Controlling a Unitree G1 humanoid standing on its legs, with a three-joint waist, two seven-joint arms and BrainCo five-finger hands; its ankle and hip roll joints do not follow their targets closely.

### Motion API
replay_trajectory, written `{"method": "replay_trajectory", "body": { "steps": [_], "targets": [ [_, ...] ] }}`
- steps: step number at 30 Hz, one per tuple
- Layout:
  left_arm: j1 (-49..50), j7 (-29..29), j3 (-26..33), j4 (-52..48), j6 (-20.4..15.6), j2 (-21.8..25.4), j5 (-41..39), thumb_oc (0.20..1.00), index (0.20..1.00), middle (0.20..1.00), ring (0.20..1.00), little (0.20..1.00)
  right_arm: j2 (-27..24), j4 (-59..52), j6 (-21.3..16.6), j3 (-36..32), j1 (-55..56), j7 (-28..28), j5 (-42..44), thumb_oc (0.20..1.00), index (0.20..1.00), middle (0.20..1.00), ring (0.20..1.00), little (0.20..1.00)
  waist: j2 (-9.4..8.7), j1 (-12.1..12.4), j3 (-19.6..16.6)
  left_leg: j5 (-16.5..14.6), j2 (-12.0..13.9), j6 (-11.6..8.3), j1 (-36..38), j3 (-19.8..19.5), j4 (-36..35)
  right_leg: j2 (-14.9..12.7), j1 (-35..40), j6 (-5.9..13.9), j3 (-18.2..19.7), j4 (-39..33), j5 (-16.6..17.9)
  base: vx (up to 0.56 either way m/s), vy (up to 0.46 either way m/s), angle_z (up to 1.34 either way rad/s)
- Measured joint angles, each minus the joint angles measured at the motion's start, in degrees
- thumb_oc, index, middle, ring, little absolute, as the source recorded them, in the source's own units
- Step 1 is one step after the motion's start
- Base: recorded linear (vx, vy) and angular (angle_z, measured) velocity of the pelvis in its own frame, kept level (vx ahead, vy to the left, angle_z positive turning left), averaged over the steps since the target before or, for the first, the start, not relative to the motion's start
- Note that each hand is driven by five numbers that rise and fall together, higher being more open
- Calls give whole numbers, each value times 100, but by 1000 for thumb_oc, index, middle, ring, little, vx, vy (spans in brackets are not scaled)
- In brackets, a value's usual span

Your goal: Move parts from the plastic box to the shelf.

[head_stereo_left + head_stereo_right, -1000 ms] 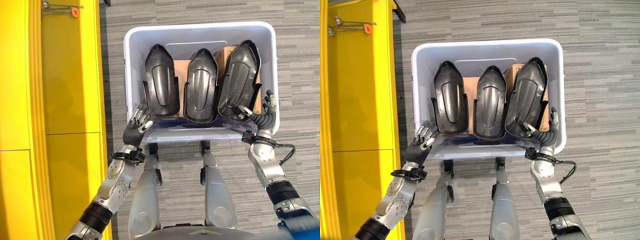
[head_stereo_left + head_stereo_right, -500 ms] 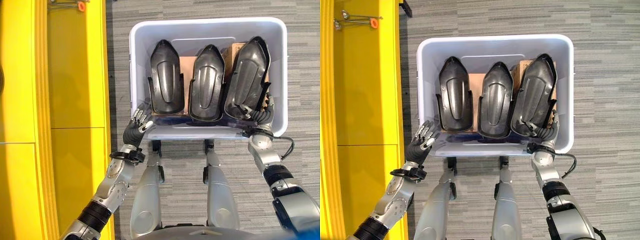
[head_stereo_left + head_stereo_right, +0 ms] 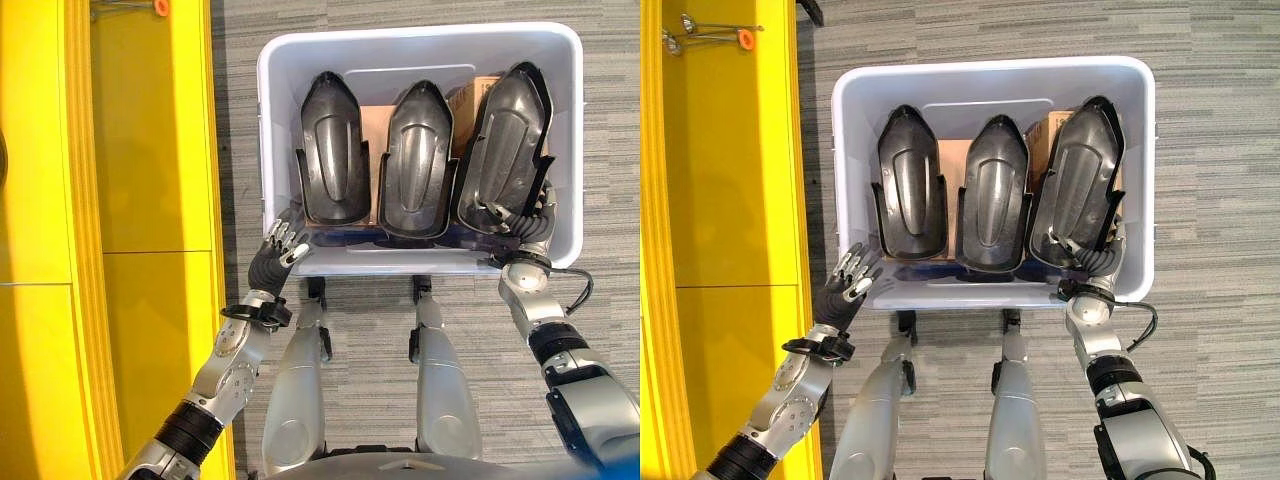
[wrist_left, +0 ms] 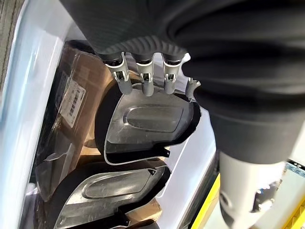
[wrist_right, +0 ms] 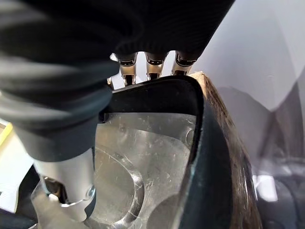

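Right robot hand (image 3: 1098, 262) is at the rightmost black part (image 3: 1081, 180) in the plastic box (image 3: 990, 80) — left robot hand (image 3: 847, 290) hovers, fingers spread.

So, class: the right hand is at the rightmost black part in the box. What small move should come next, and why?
Probably close the right hand fully on the rightmost part and lift it a little. Its fingers sit behind the part's near rim and the thumb inside, while the part leans in the box against the middle part. The left hand waits open at the box's near left corner.
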Motion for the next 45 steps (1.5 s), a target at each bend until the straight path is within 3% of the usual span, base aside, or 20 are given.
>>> {"method": "replay_trajectory", "body": {
  "steps": [6,8,10,14,25,32,35,37,45],
  "targets": [
    [-28,-18,-6,-1,3,35,-3,1000,1000,1000,1000,1000,-78,608,-43,224,-454,-33,120,1000,1000,1000,1000,1000,-11,10,10,-1,2,1,-125,-43,73,2,-77,-4,-24,33,0,1,-2,1],
    [-56,-22,-22,-2,4,38,-7,1000,1000,1000,1000,1000,-154,1071,-78,315,-790,-125,239,200,200,200,200,200,-14,3,12,-3,14,1,-247,-97,162,8,-125,-22,-99,35,15,0,-11,11],
    [-40,-26,-35,-1,6,74,-17,1000,1000,1000,1000,1000,-396,1870,-64,502,-1309,-28,501,200,200,200,200,200,-26,32,22,-12,6,22,-290,-126,176,2,-152,-28,-141,50,20,6,-11,6],
    [-64,-32,-75,-1,17,80,-17,1000,1000,1000,1000,1000,-569,1891,125,550,-1413,302,676,200,200,200,200,200,2,162,37,29,24,-18,-397,-184,199,35,-277,-32,-145,153,21,3,-1,1],
    [-180,-26,-52,1,21,76,-45,1000,1000,1000,1000,1000,-121,863,73,449,-256,744,799,200,200,200,200,200,-8,176,28,-26,29,38,-37,-225,250,4,55,-78,-201,379,-151,10,0,3],
    [-78,-32,82,2,50,79,-152,1000,1000,1000,1000,1000,-4,288,194,367,375,819,955,200,200,200,200,200,-138,162,-67,-55,44,24,414,-316,203,16,598,-29,-310,285,-143,32,-11,5],
    [151,-121,66,6,49,92,-151,1000,1000,1000,1000,1000,63,112,182,418,783,852,964,200,200,200,200,200,-356,174,-526,-101,45,7,583,-342,83,20,786,-63,-345,140,-221,48,-13,3],
    [199,-153,72,8,70,99,-151,1000,1000,1000,1000,1000,62,-138,193,380,929,864,982,200,200,200,200,200,-428,159,-596,-100,41,5,655,-356,50,15,879,-33,-393,114,-200,78,-30,11],
    [767,-239,565,10,188,92,-125,1000,1000,1000,1000,1000,164,-1740,172,-15,1925,1042,927,200,200,200,200,200,-482,181,-923,-111,37,-25,1405,-492,-259,7,1779,-58,-648,-262,-234,51,-11,12]
  ]
}}
